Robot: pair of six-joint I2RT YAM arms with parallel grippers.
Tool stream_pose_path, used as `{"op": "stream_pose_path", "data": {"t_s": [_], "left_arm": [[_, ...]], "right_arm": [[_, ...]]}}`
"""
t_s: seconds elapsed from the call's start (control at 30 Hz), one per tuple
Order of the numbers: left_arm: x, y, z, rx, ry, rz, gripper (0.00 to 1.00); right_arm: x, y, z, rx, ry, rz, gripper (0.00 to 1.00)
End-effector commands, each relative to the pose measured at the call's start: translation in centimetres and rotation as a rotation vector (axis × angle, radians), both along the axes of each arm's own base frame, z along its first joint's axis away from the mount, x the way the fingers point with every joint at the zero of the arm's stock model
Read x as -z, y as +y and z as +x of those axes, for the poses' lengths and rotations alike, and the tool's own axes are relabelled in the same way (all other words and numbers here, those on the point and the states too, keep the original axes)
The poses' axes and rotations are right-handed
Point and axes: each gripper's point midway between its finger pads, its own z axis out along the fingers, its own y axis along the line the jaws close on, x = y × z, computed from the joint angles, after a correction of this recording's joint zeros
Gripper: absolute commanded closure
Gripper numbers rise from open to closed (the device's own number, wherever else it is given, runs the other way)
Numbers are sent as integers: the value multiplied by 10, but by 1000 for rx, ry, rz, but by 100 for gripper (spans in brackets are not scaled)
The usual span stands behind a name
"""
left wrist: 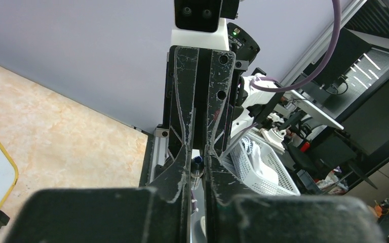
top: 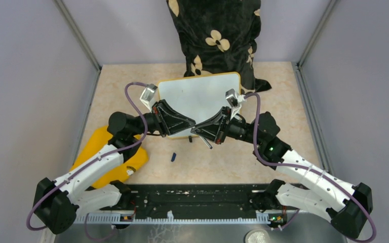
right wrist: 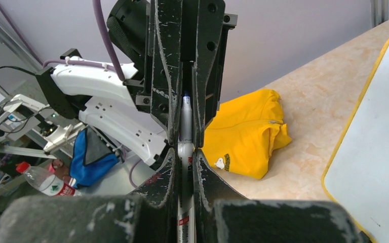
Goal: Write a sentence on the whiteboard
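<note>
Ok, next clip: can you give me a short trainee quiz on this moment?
1. True or false: the visible part of the whiteboard carries blue writing.
2. What lies on the table to the left of the whiteboard? A) a green sponge B) a yellow cloth C) a red cup
3. What is the right gripper shut on?
Key: 1 false, it looks blank. 2 B. 3 the marker, held lengthwise between its fingers.

No text readable; marker (right wrist: 186, 152) print and yellow cloth (right wrist: 243, 134) badge are too small
</note>
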Motion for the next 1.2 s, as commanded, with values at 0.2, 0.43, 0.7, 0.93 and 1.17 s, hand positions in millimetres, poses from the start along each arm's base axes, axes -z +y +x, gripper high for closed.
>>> {"op": "stream_pose_path", "data": {"t_s": [0.2,0.43,0.7,0.93,1.17], "left_arm": [[-8,3,-4,-5,-22,-37,100],[-49,19,24,-189,28,-211,100],[-92,42,48,-317,136,-409,100],[-104,50,54,-327,170,-495,100],[-109,57,59,-352,202,-542,100]], "right_arm": [[-28,-5,-2,15,-50,63,85],[-65,-22,10,136,-37,183,47],[-108,-44,27,276,23,329,43],[-113,-36,40,264,104,334,40],[-125,-22,33,113,107,375,37]]}}
